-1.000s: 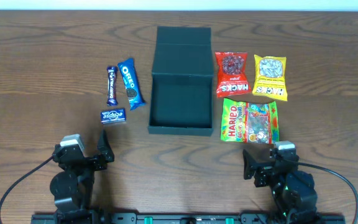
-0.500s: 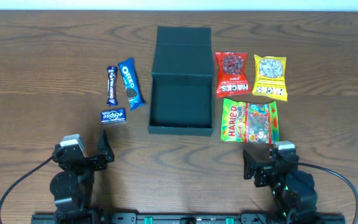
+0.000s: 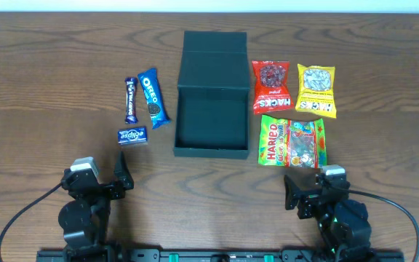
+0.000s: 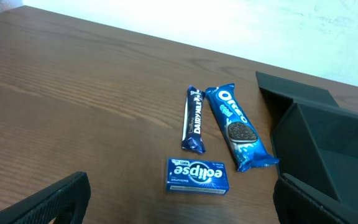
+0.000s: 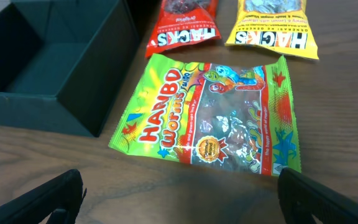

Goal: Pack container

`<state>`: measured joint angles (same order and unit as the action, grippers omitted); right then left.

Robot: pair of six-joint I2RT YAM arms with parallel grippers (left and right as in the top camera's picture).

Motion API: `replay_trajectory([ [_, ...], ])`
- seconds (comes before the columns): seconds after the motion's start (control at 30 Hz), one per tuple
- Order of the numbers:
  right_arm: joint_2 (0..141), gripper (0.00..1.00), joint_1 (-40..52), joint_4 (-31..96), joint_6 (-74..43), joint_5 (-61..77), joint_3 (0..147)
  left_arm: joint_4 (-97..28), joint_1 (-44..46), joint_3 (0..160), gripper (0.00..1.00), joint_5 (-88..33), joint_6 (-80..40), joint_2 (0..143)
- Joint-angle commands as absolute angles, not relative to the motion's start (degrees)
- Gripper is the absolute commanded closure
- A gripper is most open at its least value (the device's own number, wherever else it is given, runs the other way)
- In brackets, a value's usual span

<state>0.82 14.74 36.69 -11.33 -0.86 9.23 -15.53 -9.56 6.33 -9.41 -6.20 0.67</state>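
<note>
**Both arms at rest, seen from overhead and from the wrists.** The left gripper [image 3: 103, 175] hangs over bare table [image 3: 42, 87], nearer the robot than the container [image 3: 211, 120] and to its left. Its jaws are spread wide and hold nothing. The right gripper [image 3: 313, 185] is likewise wide apart and holds nothing, nearer the robot than the container and to its right.

The container stands at mid-table, well apart from both grippers. Its flap lid [image 3: 214, 58] is folded back on the far side and its dark interior is exposed.

Left of the container:
- an Eclipse packet [image 3: 132, 135], nearest the left gripper;
- beyond it, a Dairy Milk bar [image 3: 130, 100];
- an Oreo pack [image 3: 153, 97], lying just beside the bar.

Right of the container:
- a Haribo bag [image 3: 292, 141], just beside the container wall;
- farther back, a red Hacks bag [image 3: 270, 86];
- a yellow Hacks bag [image 3: 316, 90], outermost.
</note>
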Motion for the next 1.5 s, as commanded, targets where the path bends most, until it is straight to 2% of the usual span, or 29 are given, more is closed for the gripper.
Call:
replay_trajectory([
  [0.0,0.30,0.01,14.17,36.25,-11.99,1.26,8.84,-15.77,-9.30,4.86,0.05,-8.84,-6.02,0.25],
  [0.1,0.30,0.01,14.22,36.16,-24.08,2.02,8.84,-15.77,-9.30,4.86,0.05,-8.84,-6.02,0.25],
  [0.27,0.30,0.01,14.22,36.56,-55.16,6.59,8.93,-15.77,-9.30,4.86,0.05,-8.84,-6.02,0.25],
  [0.37,0.30,0.01,14.22,37.15,-64.71,10.61,9.10,-15.77,-9.30,4.86,0.05,-8.82,-6.02,0.25],
  [0.63,0.30,0.01,14.22,34.04,-65.17,9.19,9.08,-15.77,-9.30,4.86,0.05,-8.84,-6.02,0.25],
  [0.77,0.47,0.01,14.22,21.54,-51.53,13.82,9.10,-15.77,-9.30,4.86,0.05,-8.84,-6.02,0.25],
  [0.97,8.19,0.01,14.22,14.33,-45.39,19.90,11.64,-15.77,-9.30,4.86,0.05,-8.84,-6.02,0.25],
  [1.27,35.46,0.01,14.22,21.61,-27.64,22.46,28.29,-15.77,-9.30,4.86,0.05,-8.84,-6.02,0.25],
  [1.47,55.55,0.01,14.22,34.20,-26.50,7.86,41.95,-15.77,-9.30,4.86,0.05,-8.84,-6.02,0.25],
])
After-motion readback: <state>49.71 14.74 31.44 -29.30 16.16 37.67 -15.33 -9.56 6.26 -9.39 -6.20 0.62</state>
